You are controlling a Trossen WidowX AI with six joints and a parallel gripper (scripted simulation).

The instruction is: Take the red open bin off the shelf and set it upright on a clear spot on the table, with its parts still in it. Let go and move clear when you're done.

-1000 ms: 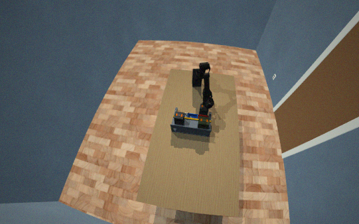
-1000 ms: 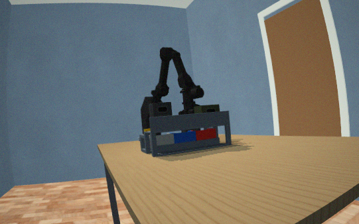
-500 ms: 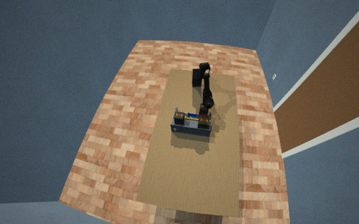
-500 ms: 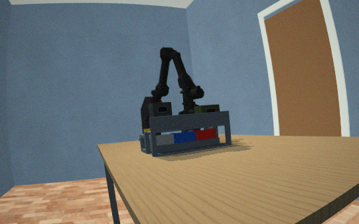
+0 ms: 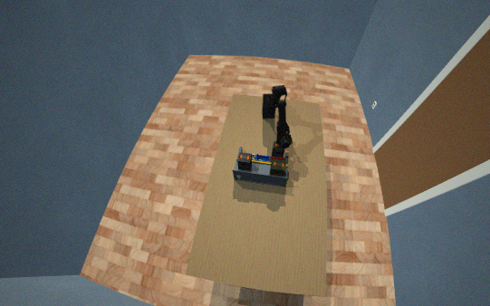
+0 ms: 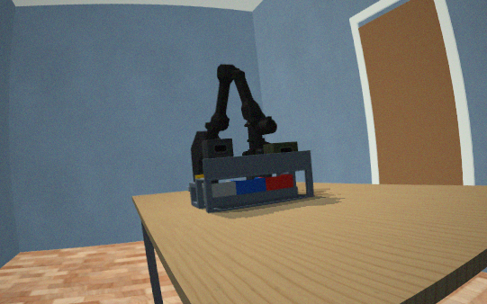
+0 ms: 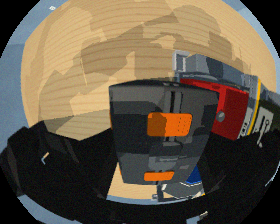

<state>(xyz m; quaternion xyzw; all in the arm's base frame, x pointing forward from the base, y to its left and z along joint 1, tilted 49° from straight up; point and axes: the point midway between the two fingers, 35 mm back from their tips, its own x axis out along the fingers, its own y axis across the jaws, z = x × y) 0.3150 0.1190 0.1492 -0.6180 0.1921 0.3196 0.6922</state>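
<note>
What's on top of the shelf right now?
Two dark boxes: one at the left end, an olive one at the right, beside the gripper. The shelf hides their bases.

Top view: the camera hung high above the room and looked steeply down, from far off, on the table [image 5: 263,235], the brick-patterned floor [image 5: 154,190] and two blue walls, with the door [image 5: 453,136] at right. The arm [image 5: 282,122] and the shelf [image 5: 260,176] appeared small near the middle. Exterior view: the camera sat low, near table height, at the table's [image 6: 333,243] end opposite the arm [image 6: 243,103], facing along the top toward the shelf [image 6: 257,164] and the room corner, at middle distance. Wrist view: a fisheye camera on the arm looked down, very near, at the shelf [image 7: 191,66] end. All three views shared the shelf and the table top.
</note>
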